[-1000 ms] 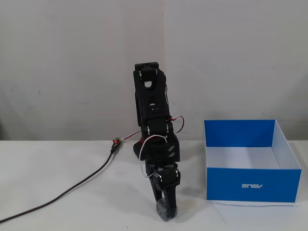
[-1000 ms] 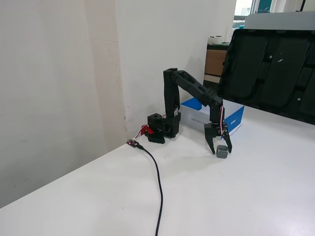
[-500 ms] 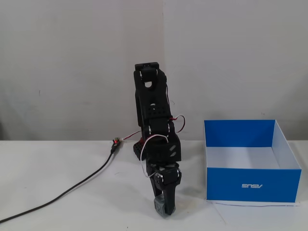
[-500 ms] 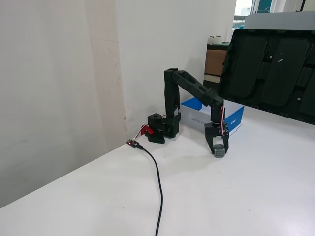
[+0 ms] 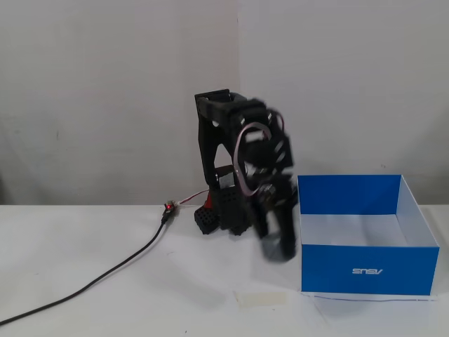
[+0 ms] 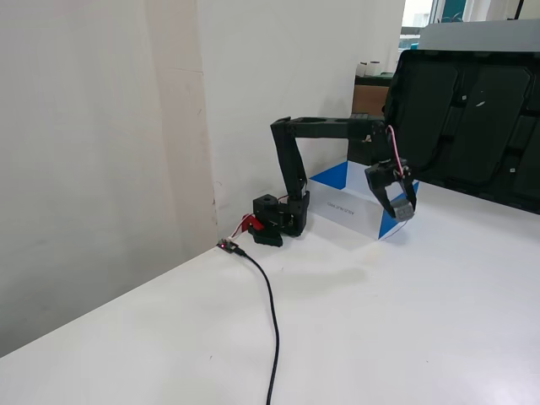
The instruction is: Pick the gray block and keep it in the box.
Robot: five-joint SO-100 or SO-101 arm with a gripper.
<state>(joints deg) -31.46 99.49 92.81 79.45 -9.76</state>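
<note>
Gray block held aloft in the gripper, just short of the box.

In a fixed view the gripper point(image 6: 402, 205) is closed around the gray block point(image 6: 404, 207), clear of the white table point(image 6: 354, 337) and beside the box point(image 6: 342, 195); in a fixed view the arm point(image 5: 270, 203) is motion-blurred and the block cannot be made out there, with the gripper hanging just left of the box point(image 5: 367, 269). Judged: the block is light, rigid and not fragile; rounded corners and smooth faces may let it slip, so hold flat on two opposite faces, centred, not on the corners. A black cable point(image 5: 105, 277) lies well apart.
</note>
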